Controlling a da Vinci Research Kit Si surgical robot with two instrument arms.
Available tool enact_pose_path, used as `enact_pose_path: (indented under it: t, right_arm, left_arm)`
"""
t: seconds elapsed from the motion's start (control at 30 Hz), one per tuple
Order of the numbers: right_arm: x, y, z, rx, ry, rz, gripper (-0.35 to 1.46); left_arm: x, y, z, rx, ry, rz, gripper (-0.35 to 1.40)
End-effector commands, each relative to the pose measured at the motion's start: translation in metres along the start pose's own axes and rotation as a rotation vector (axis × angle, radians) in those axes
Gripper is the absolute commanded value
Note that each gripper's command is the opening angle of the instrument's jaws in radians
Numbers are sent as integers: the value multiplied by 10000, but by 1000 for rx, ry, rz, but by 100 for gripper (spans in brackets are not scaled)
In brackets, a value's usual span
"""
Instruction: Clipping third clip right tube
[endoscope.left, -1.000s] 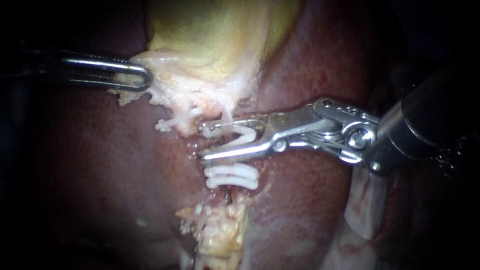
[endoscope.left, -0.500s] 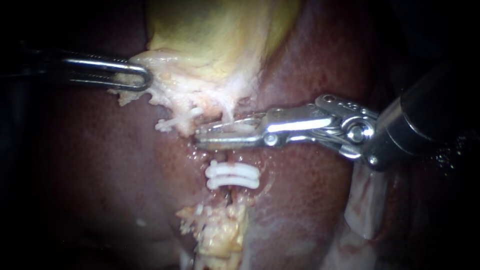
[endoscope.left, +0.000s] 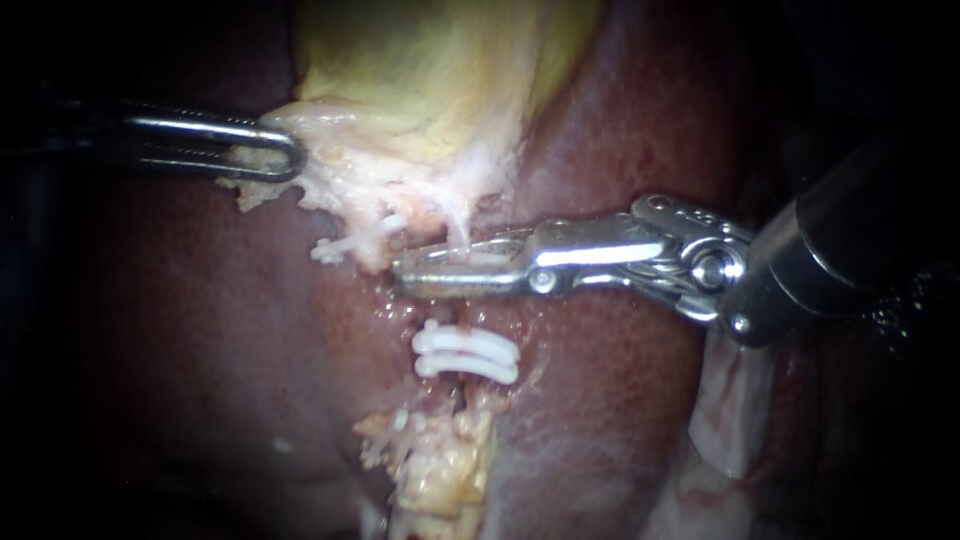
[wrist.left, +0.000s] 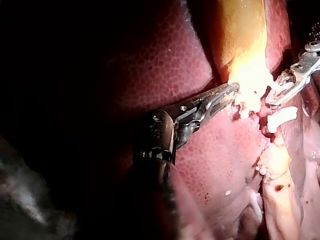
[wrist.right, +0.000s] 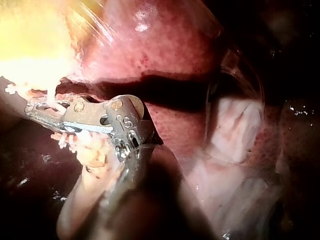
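Just above the two set clips (endoscope.left: 465, 353), the right instrument (endoscope.left: 440, 272) clamps a clip (endoscope.left: 468, 259) crosswise on the upright right tube (endoscope.left: 459, 234). Left wrist view and endoscope view both show the left instrument (wrist.left: 232, 93) pinching the gallbladder (wrist.left: 245, 30).

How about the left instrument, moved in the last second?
No. The left instrument sits at the same spot on the gallbladder edge, same gap to the two lower clips. Only the right instrument changed, closing on a clip.

Red liver (endoscope.left: 620, 420) as backdrop, light brightest at centre, fading to black shadow at the edges
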Motion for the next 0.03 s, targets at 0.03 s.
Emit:
enact_pose_path:
  t: [0.03]
  right_arm:
    - [-1, 1, 0, -1, 0, 5, -35]
  left_arm:
    - [0, 0, 0, 0, 0, 0, -35]
